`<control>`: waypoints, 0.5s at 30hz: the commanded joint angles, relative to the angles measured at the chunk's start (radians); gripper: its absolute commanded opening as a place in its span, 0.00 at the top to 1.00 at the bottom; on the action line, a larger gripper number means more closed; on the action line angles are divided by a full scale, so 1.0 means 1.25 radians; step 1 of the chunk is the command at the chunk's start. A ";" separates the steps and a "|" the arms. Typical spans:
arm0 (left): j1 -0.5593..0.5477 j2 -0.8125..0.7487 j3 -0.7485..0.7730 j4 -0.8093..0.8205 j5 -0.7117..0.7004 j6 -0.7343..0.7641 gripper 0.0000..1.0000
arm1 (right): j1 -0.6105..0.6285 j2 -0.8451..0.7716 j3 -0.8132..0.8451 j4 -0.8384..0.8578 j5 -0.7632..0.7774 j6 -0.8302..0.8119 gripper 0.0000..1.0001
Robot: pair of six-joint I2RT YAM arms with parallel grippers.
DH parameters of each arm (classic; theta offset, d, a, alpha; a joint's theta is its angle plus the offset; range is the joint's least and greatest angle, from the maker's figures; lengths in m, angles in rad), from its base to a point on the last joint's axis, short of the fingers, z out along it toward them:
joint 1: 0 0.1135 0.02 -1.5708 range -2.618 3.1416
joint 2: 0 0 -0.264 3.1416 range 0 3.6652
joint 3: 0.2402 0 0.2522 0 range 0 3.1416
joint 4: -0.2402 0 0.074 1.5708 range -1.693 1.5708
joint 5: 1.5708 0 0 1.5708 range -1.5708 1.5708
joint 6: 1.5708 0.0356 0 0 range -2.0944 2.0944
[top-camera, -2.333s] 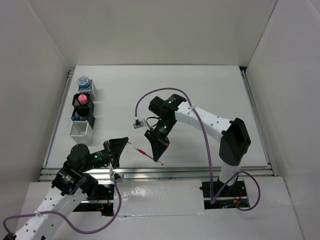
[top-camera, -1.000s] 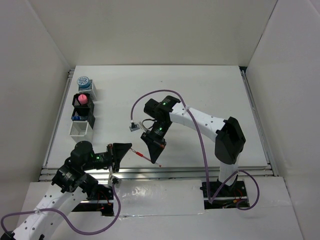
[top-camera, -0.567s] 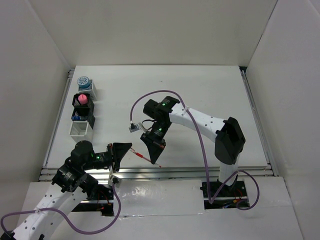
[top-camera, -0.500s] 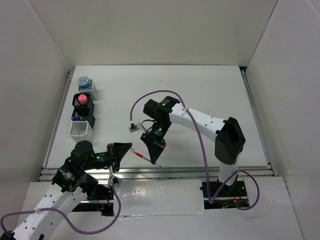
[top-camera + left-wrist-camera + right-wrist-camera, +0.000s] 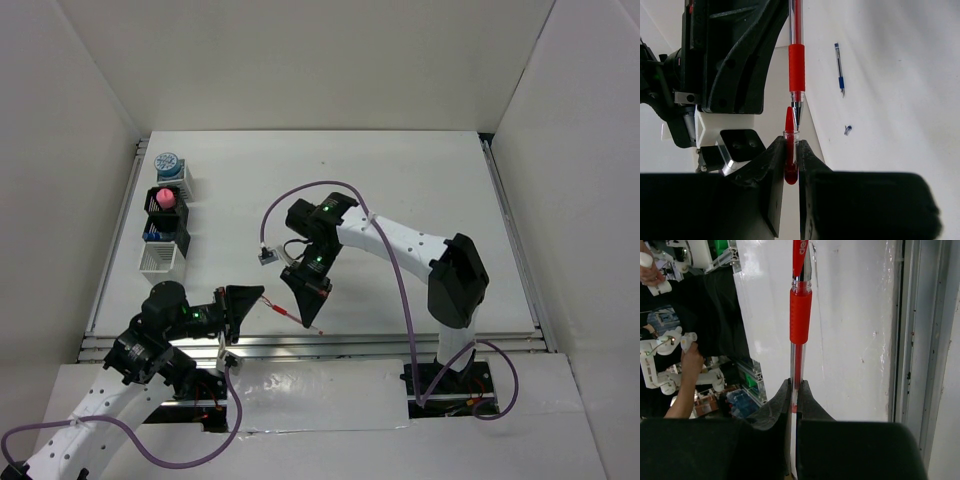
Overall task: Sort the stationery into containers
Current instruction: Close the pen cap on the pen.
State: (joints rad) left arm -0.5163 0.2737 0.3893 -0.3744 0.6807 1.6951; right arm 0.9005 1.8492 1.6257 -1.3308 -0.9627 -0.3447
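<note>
My left gripper (image 5: pixel 254 298) (image 5: pixel 790 145) is shut on the short red piece (image 5: pixel 789 131), a clear-and-red cap held upright between its fingers. My right gripper (image 5: pixel 311 316) (image 5: pixel 795 385) is shut on the back end of the red pen (image 5: pixel 800 315) (image 5: pixel 286 311). The red pen's (image 5: pixel 796 65) tip points at the cap's open end and is almost touching it. On the table beyond lie the blue pen (image 5: pixel 839 76) and its small clear-and-blue cap (image 5: pixel 848 130). The containers (image 5: pixel 160 259) stand in a row at the far left.
The row's far white box holds a blue-white tin (image 5: pixel 168 163), and a black mesh box holds a pink block (image 5: pixel 166 198). Another black box (image 5: pixel 165 233) has something blue in it. A metal rail (image 5: pixel 400 343) runs along the table's near edge, and white walls enclose the other sides.
Since the earliest frame the right arm has shifted left with the pen and the left gripper has edged toward it. Over the last second nothing has visibly moved.
</note>
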 commanded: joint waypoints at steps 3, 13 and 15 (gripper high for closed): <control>-0.003 0.020 0.049 0.016 0.057 0.002 1.00 | 0.000 0.025 0.062 -0.061 -0.009 0.016 1.00; -0.003 0.042 0.064 -0.023 0.068 0.022 1.00 | -0.004 0.020 0.063 -0.068 -0.024 0.005 1.00; -0.004 0.046 0.067 -0.037 0.068 0.031 1.00 | -0.002 0.015 0.062 -0.068 -0.025 0.002 1.00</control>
State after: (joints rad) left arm -0.5159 0.3199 0.4305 -0.4103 0.6777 1.7020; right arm 0.9005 1.8744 1.6627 -1.3617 -0.9649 -0.3340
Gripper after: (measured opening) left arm 0.251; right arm 0.033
